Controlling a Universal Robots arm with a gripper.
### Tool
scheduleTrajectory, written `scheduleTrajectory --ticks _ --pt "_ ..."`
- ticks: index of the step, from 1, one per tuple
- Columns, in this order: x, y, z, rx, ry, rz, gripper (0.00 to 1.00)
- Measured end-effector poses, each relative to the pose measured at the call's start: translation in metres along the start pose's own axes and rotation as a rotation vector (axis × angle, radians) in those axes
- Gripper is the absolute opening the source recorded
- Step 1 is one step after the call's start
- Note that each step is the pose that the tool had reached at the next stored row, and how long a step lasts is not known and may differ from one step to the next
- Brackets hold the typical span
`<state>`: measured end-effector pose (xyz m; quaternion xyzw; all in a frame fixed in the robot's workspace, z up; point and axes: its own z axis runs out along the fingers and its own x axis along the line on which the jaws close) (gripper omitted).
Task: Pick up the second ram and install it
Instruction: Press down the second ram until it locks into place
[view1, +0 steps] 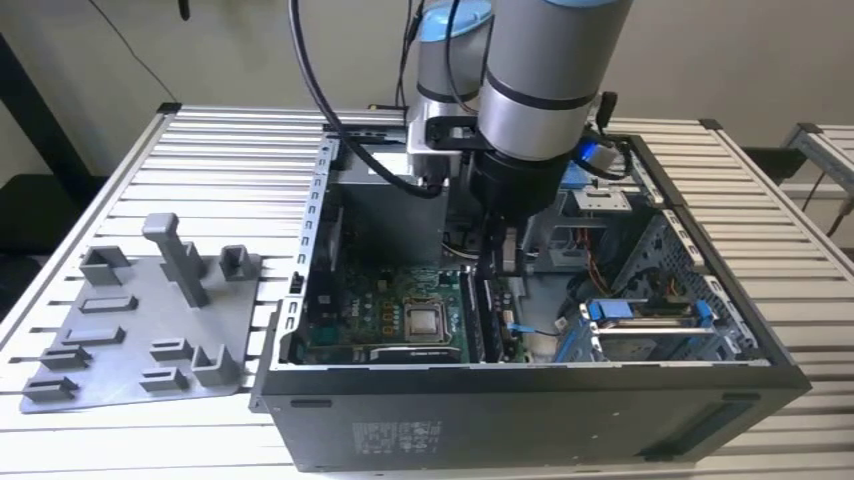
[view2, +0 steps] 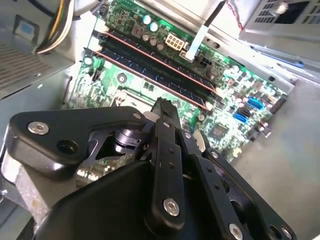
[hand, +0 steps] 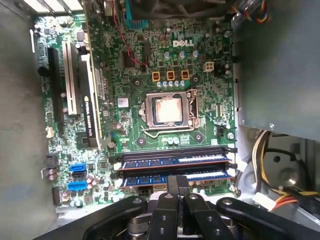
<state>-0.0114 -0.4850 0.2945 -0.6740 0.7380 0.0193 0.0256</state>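
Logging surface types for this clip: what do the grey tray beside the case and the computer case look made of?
The grey tray looks like moulded or printed plastic: uniform matte grey, with no glints on its upright posts. The computer case looks like sheet metal: thin folded edges, a dark painted outside and a bare grey inside, though the front panel could be plastic.

The arm (view1: 541, 70) stands nearly upright in the exterior view, its grey and silver wrist section pointing straight down, with dark cables running along it. Below the wrist, the black gripper (view1: 505, 250) hangs vertically. In both wrist views the gripper's (hand: 177, 192) black linkage bars converge toward the tip, and the jaws stand drawn close together, almost meeting
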Motion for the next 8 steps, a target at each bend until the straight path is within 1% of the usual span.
scheduleTrajectory --ticks 2,8 --pt "-0.0005 0.0000 -0.0077 0.0000 0.0002 0.000 0.11" --pt "-0.0006 -0.0001 -0.0089 0.0000 0.0000 0.000 0.11"
